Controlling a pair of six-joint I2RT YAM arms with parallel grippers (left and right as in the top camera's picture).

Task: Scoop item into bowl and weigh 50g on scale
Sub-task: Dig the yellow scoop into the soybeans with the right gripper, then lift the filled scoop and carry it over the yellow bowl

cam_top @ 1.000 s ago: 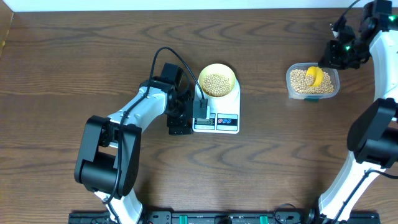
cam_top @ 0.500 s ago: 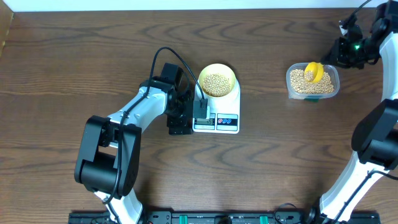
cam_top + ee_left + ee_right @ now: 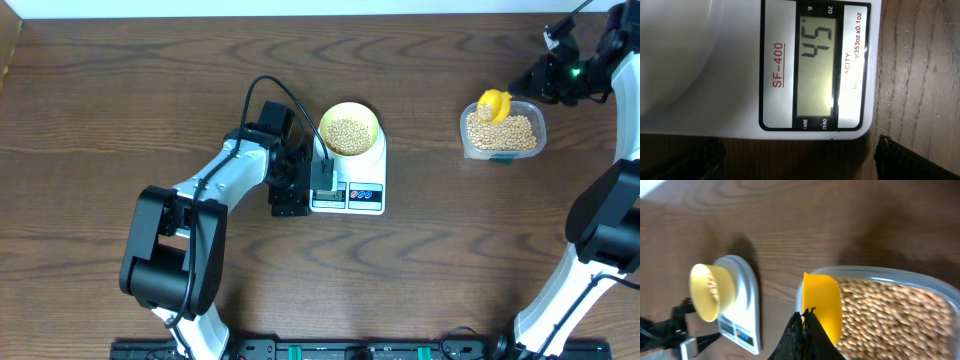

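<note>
Scale point(image 3: 790, 65) reads 45, wrist view only.

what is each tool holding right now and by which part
The right tool is shut on the bright yellow plastic scoop, gripping its handle; the left tool is open and holds nothing.

White arms point(image 3: 225, 175) with black joints point(image 3: 163, 215); one looping black cable point(image 3: 268, 79).

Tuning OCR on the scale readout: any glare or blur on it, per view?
Left wrist: display sharp, digits legible, but a glare strip washes out the print beside it. Right wrist: scale small and soft, readout illegible. Overhead: too small to read.
</note>
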